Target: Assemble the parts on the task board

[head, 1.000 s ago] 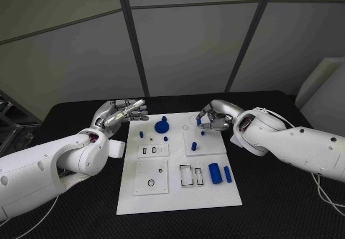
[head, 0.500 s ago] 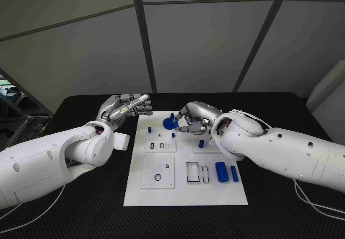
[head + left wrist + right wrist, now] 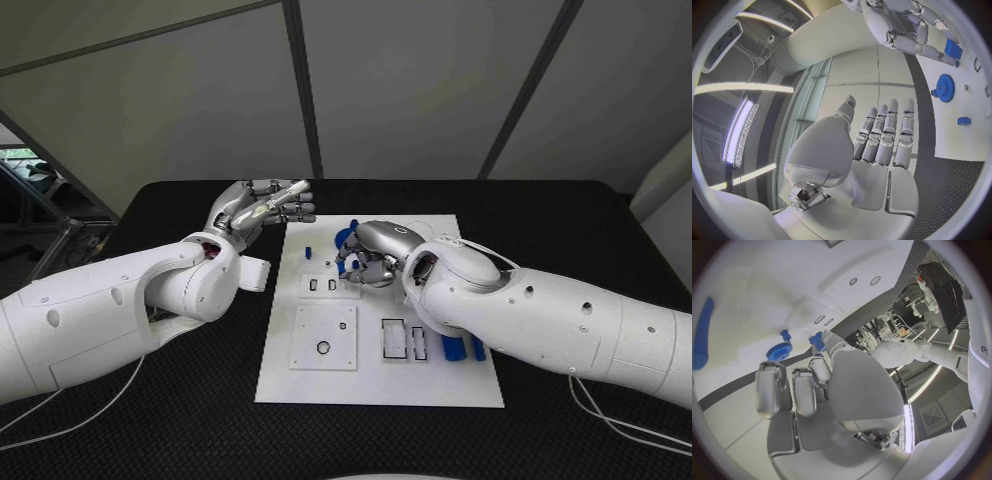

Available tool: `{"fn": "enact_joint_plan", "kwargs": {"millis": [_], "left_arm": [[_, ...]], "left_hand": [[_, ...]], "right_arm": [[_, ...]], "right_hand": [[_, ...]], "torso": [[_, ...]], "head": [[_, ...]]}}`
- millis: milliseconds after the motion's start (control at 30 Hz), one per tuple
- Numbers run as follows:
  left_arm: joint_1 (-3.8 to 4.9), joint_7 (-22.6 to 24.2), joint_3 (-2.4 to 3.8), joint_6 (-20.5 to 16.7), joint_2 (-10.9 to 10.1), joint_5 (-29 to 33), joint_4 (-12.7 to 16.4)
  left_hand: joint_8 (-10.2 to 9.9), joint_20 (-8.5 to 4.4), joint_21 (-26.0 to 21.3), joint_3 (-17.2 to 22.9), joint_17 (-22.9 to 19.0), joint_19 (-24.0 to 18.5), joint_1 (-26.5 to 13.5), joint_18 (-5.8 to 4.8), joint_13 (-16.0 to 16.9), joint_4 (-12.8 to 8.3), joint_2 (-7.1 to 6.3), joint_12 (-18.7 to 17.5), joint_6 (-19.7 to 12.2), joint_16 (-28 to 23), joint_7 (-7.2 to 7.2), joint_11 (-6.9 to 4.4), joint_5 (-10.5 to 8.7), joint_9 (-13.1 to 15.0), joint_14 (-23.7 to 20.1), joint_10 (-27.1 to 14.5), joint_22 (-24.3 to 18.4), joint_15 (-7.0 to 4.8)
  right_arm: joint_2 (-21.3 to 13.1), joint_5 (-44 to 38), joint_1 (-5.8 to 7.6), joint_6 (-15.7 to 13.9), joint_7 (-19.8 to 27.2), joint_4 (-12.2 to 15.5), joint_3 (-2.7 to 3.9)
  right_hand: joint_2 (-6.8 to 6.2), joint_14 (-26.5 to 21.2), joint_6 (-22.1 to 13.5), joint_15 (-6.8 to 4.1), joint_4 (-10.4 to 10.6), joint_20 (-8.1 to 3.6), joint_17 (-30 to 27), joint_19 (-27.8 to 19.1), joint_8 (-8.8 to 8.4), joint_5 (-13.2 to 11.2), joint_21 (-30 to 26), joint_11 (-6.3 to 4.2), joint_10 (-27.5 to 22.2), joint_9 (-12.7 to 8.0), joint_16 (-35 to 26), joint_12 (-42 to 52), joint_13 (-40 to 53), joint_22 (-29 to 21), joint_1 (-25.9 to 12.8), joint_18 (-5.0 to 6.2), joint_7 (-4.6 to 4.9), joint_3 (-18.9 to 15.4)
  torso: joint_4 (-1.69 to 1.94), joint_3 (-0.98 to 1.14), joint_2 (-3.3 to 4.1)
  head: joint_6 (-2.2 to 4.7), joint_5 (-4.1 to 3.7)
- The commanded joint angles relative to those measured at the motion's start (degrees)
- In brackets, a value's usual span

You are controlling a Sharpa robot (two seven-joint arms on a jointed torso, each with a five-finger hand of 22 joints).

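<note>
The task board (image 3: 378, 380) lies flat on the black counter (image 3: 577, 230). The right hand (image 3: 372, 256) hovers over its far end, fingers pinching a small blue part (image 3: 819, 340) beside the blue gear (image 3: 778, 350). The left hand (image 3: 260, 208) is raised off the board's far left corner, fingers straight, together, holding nothing.

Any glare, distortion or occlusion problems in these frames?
Head view: even light, the right arm hides part of the task board. Left wrist view: strong fisheye bend, bright ceiling strips flare beside the left hand. Right wrist view: board washed pale, the blue gear is readable.
</note>
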Motion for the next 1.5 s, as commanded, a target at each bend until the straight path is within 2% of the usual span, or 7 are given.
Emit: {"fn": "enact_joint_plan", "kwargs": {"millis": [33, 367, 500, 867, 1500], "left_arm": [[0.11, 0.31, 0.06, 0.42, 0.06, 0.19, 0.06], [0.11, 0.2, 0.06, 0.47, 0.21, 0.19, 0.04], [0.11, 0.14, 0.06, 0.5, 0.25, 0.19, 0.05], [0.11, 0.04, 0.06, 0.72, 0.46, 0.19, -0.06], [0.11, -0.03, 0.06, 0.83, 0.56, 0.19, -0.15]], "left_hand": [[-0.35, 0.11, -0.25, 0.14, 0.05, 0.29, -0.02, 2.93, -0.03, -0.33, 0.48, -0.35, 0.0, -0.29, 0.32, 0.09, -0.02, -0.02, 0.2, -0.08, -0.06, 0.31], [-0.35, 0.11, -0.25, 0.14, 0.05, 0.29, -0.02, 2.93, -0.03, -0.33, 0.48, -0.35, 0.0, -0.29, 0.32, 0.09, -0.02, -0.02, 0.2, -0.08, -0.06, 0.31], [-0.35, 0.11, -0.25, 0.14, 0.05, 0.29, -0.02, 2.93, -0.03, -0.33, 0.48, -0.35, 0.0, -0.29, 0.32, 0.09, -0.02, -0.02, 0.2, -0.08, -0.06, 0.31], [-0.4, 0.12, -0.27, 0.13, 0.09, 0.3, -0.07, 2.94, -0.02, -0.32, 0.56, -0.41, 0.04, -0.37, 0.34, 0.1, -0.03, -0.02, 0.24, -0.05, -0.09, 0.31], [-0.4, 0.12, -0.27, 0.13, 0.09, 0.3, -0.07, 2.94, -0.02, -0.32, 0.56, -0.41, 0.04, -0.37, 0.34, 0.1, -0.03, -0.02, 0.24, -0.05, -0.09, 0.31]], "right_arm": [[0.41, -2.8, -0.03, 2.18, -2.04, -0.21, -0.05], [1.12, -3.52, -0.24, 4.59, -3.11, -0.58, -0.29], [1.29, -3.64, -0.25, 5.14, -3.31, -0.74, -0.5], [1.93, -3.7, -0.45, 5.45, -3.14, -1.27, -0.75], [2.23, -3.79, -0.71, 6.96, -3.19, -1.92, -0.8]], "right_hand": [[-0.05, 4.3, 0.33, -0.09, 0.28, 0.19, 7.58, 0.05, 0.29, 0.27, 0.23, 0.26, 0.04, 0.15, 0.06, -0.3, -0.05, 3.0, -0.49, -0.52, 0.17, -0.05], [-0.19, 4.26, 0.28, -0.07, 0.34, 0.2, 7.44, -0.04, 0.27, 0.35, 0.15, 0.29, -0.06, 0.13, -0.02, -0.41, -0.15, 2.85, -0.71, -0.48, 0.2, -0.07], [-0.21, 4.26, 0.28, -0.07, 0.36, 0.21, 7.43, -0.07, 0.27, 0.32, 0.14, 0.29, -0.07, 0.13, -0.02, -0.42, -0.16, 2.82, -0.76, -0.48, 0.2, -0.08], [-0.22, 4.26, 0.28, -0.06, 0.37, 0.21, 7.41, -0.08, 0.28, 0.31, 0.12, 0.29, -0.08, 0.13, -0.03, -0.43, -0.17, 2.79, -0.79, -0.47, 0.21, -0.09], [-0.53, 4.25, 0.07, -0.04, 0.24, 0.24, 7.4, -0.17, 0.19, 0.27, 0.05, 0.3, -0.29, 0.07, -0.05, -0.61, -0.34, 2.66, -0.88, -0.44, 0.23, -0.04]], "torso": [[-0.14, 0.06, 0.01], [-0.09, 0.12, 0.02], [-0.12, 0.06, -0.01], [-0.09, 0.09, 0.01], [-0.08, 0.08, 0.0]], "head": [[-0.24, 0.22], [-0.67, 0.3], [-0.84, 0.44], [-1.27, 0.64], [-1.52, 0.76]]}}
